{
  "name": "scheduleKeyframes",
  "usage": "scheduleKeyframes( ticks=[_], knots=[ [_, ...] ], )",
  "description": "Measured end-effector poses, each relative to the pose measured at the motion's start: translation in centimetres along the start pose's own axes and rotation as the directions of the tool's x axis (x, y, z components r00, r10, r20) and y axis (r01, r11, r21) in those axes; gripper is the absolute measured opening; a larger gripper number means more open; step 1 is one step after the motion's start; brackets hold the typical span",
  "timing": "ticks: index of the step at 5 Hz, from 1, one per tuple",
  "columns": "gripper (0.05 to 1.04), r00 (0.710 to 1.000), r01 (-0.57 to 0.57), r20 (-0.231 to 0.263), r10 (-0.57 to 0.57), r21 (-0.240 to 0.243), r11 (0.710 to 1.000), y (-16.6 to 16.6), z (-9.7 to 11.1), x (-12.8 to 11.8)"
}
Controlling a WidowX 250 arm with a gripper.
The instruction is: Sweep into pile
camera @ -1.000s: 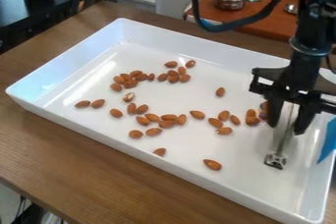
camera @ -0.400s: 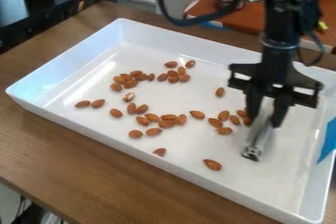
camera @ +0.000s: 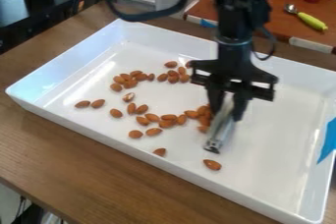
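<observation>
The claw (camera: 226, 116) is closed on a metal tool (camera: 219, 133), tilted, in the tray (camera: 275, 144). Almonds (camera: 167, 123) lie scattered leftward (one noted apart, near side).

"Is this a kitchen?"

"A robotics lab, more likely. See the black robot arm (camera: 235, 53), with its thick cable (camera: 141, 16) looping over a wooden table (camera: 85, 166)? And blue tape (camera: 327, 142) at the end of the white tray (camera: 157, 161)."

"But there's a spoon with a yellow-green handle (camera: 312, 20) behind."

"On a reddish-brown worktop (camera: 279, 24), yes. That's kitchenware, so I can't be certain. The arm still makes me say lab."
</observation>
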State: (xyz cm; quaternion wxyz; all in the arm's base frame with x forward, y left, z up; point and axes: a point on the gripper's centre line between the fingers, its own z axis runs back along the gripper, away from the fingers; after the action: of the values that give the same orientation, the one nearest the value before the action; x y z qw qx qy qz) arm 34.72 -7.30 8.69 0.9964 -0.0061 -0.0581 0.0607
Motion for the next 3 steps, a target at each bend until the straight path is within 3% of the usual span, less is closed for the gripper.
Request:
scheduleKeyframes(
  ticks=[3],
  knots=[
    [0.349,0.997,-0.021,0.071,0.019,0.032,0.999,7.3,0.1,-1.0]
  ],
)
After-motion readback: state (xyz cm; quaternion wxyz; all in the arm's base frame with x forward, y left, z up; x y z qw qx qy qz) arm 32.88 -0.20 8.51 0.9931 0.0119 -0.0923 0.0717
